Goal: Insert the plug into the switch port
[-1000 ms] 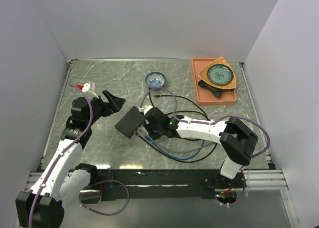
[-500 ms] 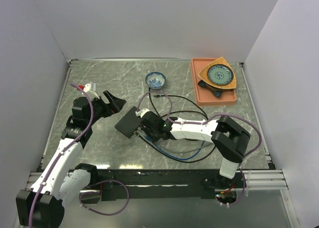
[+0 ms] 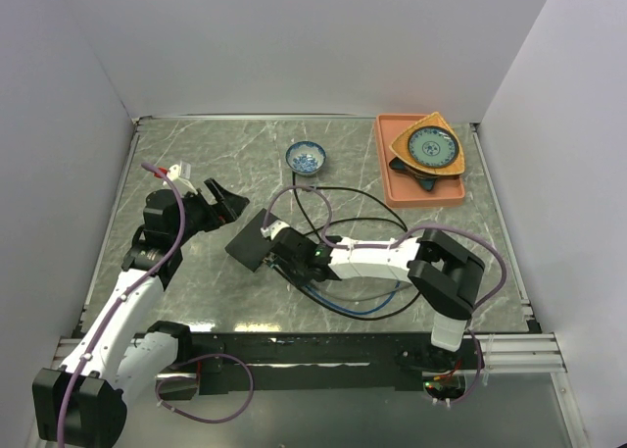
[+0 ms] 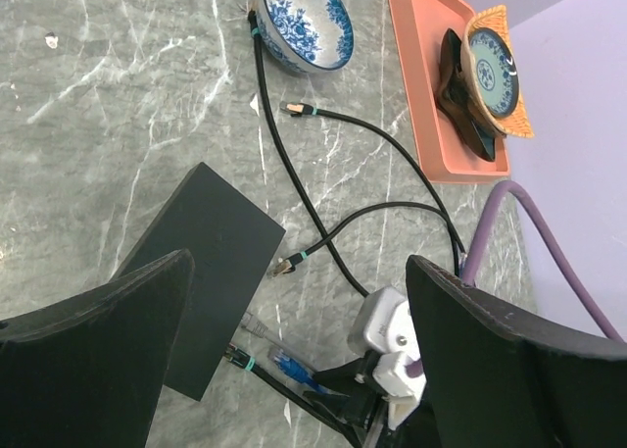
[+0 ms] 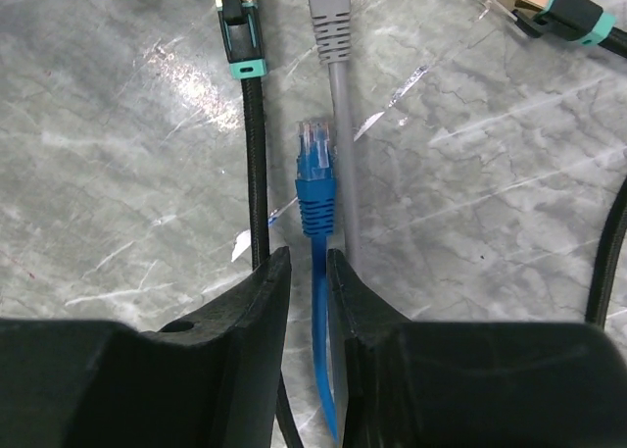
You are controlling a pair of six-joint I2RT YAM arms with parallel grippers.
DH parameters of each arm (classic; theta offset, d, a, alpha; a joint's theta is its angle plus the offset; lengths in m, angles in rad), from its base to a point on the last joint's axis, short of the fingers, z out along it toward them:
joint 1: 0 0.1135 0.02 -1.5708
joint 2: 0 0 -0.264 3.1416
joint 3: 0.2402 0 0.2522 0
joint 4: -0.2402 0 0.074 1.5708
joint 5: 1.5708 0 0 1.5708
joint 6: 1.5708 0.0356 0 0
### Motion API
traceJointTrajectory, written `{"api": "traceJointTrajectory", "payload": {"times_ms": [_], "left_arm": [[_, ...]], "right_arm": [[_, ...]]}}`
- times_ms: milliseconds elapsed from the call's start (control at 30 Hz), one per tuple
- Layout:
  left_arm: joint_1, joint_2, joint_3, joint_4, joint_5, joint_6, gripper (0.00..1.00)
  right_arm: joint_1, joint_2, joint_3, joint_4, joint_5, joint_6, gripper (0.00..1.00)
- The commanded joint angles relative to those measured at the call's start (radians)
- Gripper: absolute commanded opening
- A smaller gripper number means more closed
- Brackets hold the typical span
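1. At the centre of the grey marbled worktop (image 3: 216, 144) lies the switch (image 3: 253, 240), flat and turned at an angle to the worktop's edges.
2. Right jaws: low over the worktop, just beside the switch's lower-right edge in the top view. The 2 fingers (image 5: 225, 360) stand nearly together, with the blue cable (image 5: 321, 301) running through the narrow slot between them. Whether they press on it cannot be told.
3. Blue plug (image 5: 315, 164): flat on the worktop just beyond the right fingertips, its clear tip pointing away from the jaws. Only a dark corner of the switch shows at the upper left of the right wrist view, and plug and switch are apart.
4. Grey plug (image 5: 330, 17): its cable lies alongside the blue plug and passes under 1 finger.
5. Black cable (image 5: 253, 144): it ends in a teal-collared plug whose tip lies nearest the switch corner. A second teal-collared plug (image 5: 544, 7) lies at the upper right of that view.
6. Left jaws: spread wide and holding nothing, above the worktop up-left of the switch and clear of it. In the left wrist view the switch appears between the 2 fingers, nearer the left one.
7. Background: a blue-patterned bowl (image 3: 306, 157) and a salmon tray (image 3: 431, 195) carrying a patterned plate (image 3: 434, 147), well apart from the switch.
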Motion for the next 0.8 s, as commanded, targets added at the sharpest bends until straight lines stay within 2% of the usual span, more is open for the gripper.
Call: {"api": "traceJointTrajectory", "payload": {"times_ms": [0,300,400,467,567,767], "left_arm": [[-0.002,-0.003,0.03,0.011,0.018,0.003,0.96],[-0.002,-0.004,0.022,0.022,0.021,0.0,0.96],[-0.002,-0.004,0.019,0.025,0.025,0.002,0.96],[-0.002,-0.001,0.024,0.022,0.022,0.005,0.96],[-0.002,0.002,0.018,0.031,0.028,0.002,0.96],[-0.002,0.002,0.025,0.022,0.022,0.008,0.96]], "right_arm": [[0.016,0.039,0.055,-0.018,0.043,0.021,0.3],[0.019,0.082,0.074,-0.039,0.074,0.025,0.32],[0.019,0.058,0.065,-0.038,0.073,0.024,0.46],[0.021,0.05,0.056,-0.022,0.066,0.019,0.49],[0.021,0.061,0.06,-0.018,0.051,0.004,0.47],[0.018,0.102,0.057,0.001,-0.021,-0.018,0.25]]}}
